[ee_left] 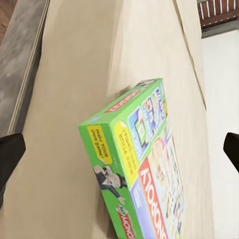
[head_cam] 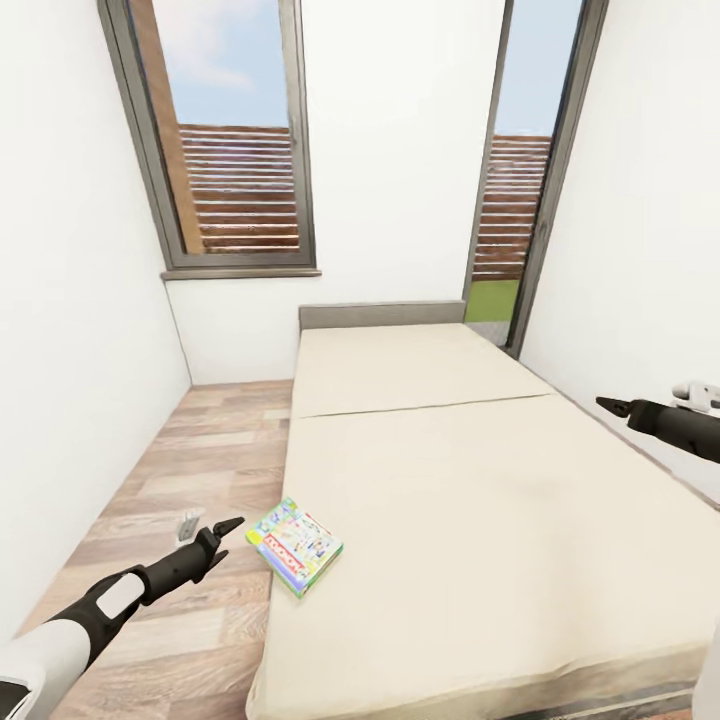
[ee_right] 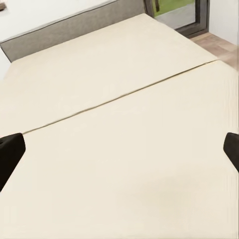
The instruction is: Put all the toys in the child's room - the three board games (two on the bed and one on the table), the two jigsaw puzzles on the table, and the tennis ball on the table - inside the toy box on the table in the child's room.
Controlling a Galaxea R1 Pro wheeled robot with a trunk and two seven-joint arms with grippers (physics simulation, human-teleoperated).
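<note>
Green board game (head_cam: 294, 546) on cream bed (head_cam: 480, 480), left hand (head_cam: 205, 536) open beside it

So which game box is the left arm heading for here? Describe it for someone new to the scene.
Start from the wide cream bed under the windows. At its near left edge, beside the wooden floor, lies a flat green-and-white printed game box, just ahead of the open left gripper. Nothing else rests on the mattress.
</note>
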